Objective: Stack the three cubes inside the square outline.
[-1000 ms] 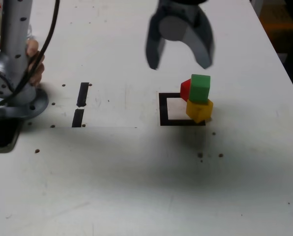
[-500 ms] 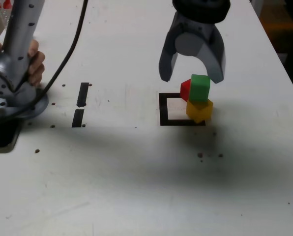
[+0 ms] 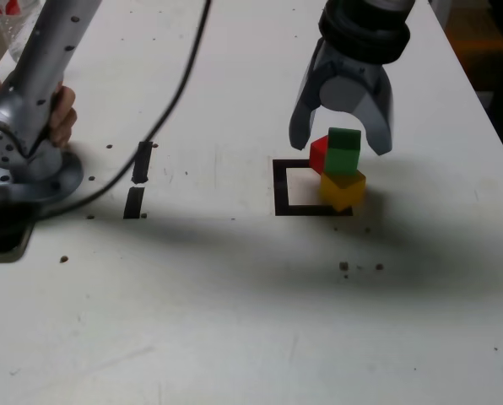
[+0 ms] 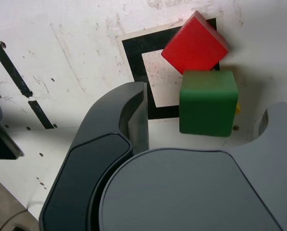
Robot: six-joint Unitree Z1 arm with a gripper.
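The green cube (image 3: 344,150) sits on top of the yellow cube (image 3: 343,187), and the pair stands on the corner of the square outline (image 3: 278,187) at the exterior view's right, the yellow one straddling the black tape rather than resting inside the white centre. The red cube (image 3: 318,153) is just beside them on the far side, turned diagonally; the wrist view shows it lying partly over the outline's tape, and whether it touches the green cube cannot be told. The gripper (image 3: 342,139) hangs directly above with its jaws spread wide, one on each side of the green cube, holding nothing. Judging from this, the step in hand is a grasp on the green cube or on the small stack. To do it well, the jaws should come down squarely on two flat opposite faces of the green cube, clear of the red cube's corner, and close gently so the yellow cube below is not knocked. The stack then needs to be rebuilt centred in the outline on the white surface (image 3: 235,321). A person's hand (image 3: 59,110) rests by the arm's base (image 3: 24,164), well apart
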